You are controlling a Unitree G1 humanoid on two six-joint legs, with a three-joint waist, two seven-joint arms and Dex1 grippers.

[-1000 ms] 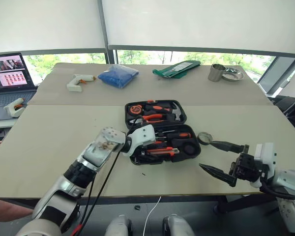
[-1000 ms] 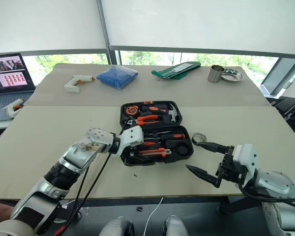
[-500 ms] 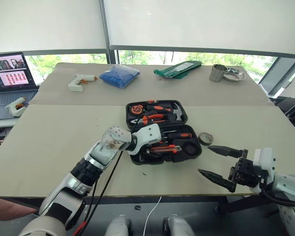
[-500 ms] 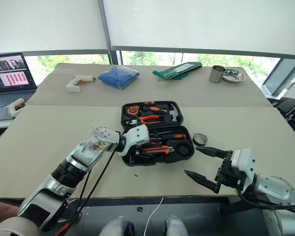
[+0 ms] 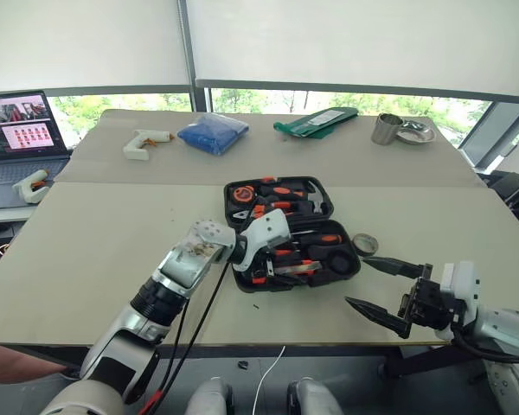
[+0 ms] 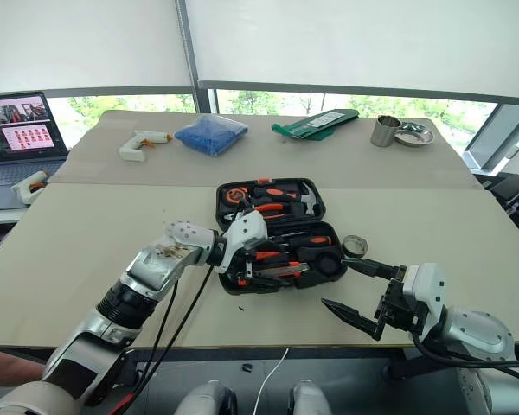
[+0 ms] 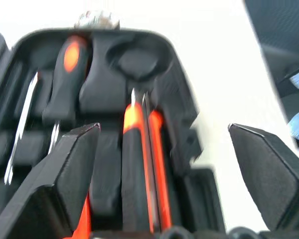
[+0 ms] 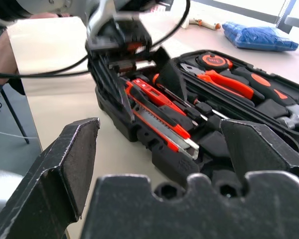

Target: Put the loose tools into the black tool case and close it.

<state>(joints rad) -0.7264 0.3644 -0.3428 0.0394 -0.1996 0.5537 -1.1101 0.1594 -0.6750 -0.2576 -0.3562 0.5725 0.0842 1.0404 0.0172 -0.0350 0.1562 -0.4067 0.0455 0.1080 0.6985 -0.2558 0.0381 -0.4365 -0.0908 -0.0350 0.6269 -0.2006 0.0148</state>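
Observation:
The black tool case (image 5: 340, 271) lies open in the middle of the table, with pliers, a hammer and a tape measure in its far half. A black-and-orange screwdriver (image 5: 318, 239) and the orange utility knife (image 8: 162, 117) rest in the near half. My left gripper (image 7: 164, 149) hovers open just above the knife (image 7: 139, 159), nothing between its fingers. The small tape roll (image 5: 364, 245) lies on the table right of the case. My right gripper (image 5: 356, 283) stands open and empty near the table's front edge, just short of the roll.
Along the far side lie a white glue gun (image 5: 143, 143), a blue bag (image 5: 212, 134), a green packet (image 5: 316, 121), a metal cup (image 5: 383, 128) and a dish (image 5: 413, 132). A laptop (image 5: 22, 138) stands at far left.
My left gripper has opened and lifted slightly, shifting right over the case's near half. The right gripper has stayed where it was. The camera has shifted a little.

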